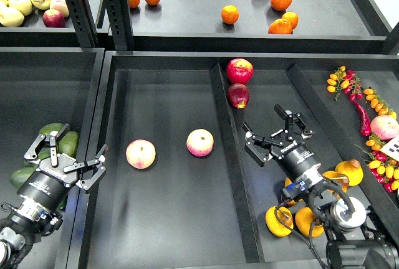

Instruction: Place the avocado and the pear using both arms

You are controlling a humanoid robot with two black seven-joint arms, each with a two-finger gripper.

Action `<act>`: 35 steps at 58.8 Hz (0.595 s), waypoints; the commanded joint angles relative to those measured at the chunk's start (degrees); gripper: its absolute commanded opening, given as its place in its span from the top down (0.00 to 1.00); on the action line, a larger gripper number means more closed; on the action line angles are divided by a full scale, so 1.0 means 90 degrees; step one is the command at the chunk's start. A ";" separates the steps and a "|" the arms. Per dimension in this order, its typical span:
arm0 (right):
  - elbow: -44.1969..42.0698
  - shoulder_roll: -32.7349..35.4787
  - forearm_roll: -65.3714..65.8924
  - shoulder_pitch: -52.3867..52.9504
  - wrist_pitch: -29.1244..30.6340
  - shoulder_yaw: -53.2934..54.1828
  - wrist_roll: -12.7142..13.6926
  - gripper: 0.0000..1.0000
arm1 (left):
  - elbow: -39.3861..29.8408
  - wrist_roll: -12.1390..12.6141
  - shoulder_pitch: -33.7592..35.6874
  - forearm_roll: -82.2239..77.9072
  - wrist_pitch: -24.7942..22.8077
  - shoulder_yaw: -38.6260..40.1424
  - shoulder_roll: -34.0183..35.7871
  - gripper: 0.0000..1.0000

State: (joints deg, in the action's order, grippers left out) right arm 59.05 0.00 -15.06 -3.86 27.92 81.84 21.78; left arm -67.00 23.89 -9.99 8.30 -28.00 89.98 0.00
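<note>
Several dark green avocados lie in the left compartment: one (52, 130) just beyond my left gripper, another (70, 143) beside it and one (20, 176) partly under the arm. My left gripper (67, 155) is open and empty, hovering over them. Several yellow-orange pears lie at the lower right; one (350, 170) is at the right and two (278, 221) are low down, partly hidden by my right arm. My right gripper (274, 135) is open and empty above the bare floor of the right compartment, up and left of the pears.
Two pink-cream fruits (141, 154) (200, 142) lie in the middle compartment. Two red apples (239, 70) sit by the divider (225, 138). Chillies and small tomatoes (365, 104) fill the far right bin. Oranges (229, 14) lie on the back shelf.
</note>
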 commanded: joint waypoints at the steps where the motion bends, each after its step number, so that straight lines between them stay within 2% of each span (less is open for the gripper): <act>1: -0.0028 0.0000 -0.0035 -0.0225 0.0009 0.0009 -0.0164 0.01 | 0.0345 0.0002 -0.0003 0.0454 0.0000 -0.0007 0.0000 0.00; 10: 0.0040 0.0000 -0.0191 -0.0293 0.0009 -0.0021 -0.0477 0.01 | 0.0735 0.0002 0.0016 0.0659 0.0000 -0.0183 0.0000 0.00; 20: 0.0411 0.0000 -0.0494 -0.0293 -0.0094 -0.0050 -0.0477 0.01 | 0.0765 -0.0086 0.0123 0.0679 0.0000 -0.0232 0.0000 0.01; 35: 0.1339 0.0000 -0.0680 -0.0293 -0.1236 -0.0274 -0.0457 0.01 | 0.0287 -0.0252 0.0260 0.0669 0.0000 -0.0271 0.0000 0.00</act>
State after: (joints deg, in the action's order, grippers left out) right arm 67.32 0.00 -20.34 -6.51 21.51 80.49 17.59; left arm -61.47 21.98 -7.71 14.38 -28.00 87.70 0.00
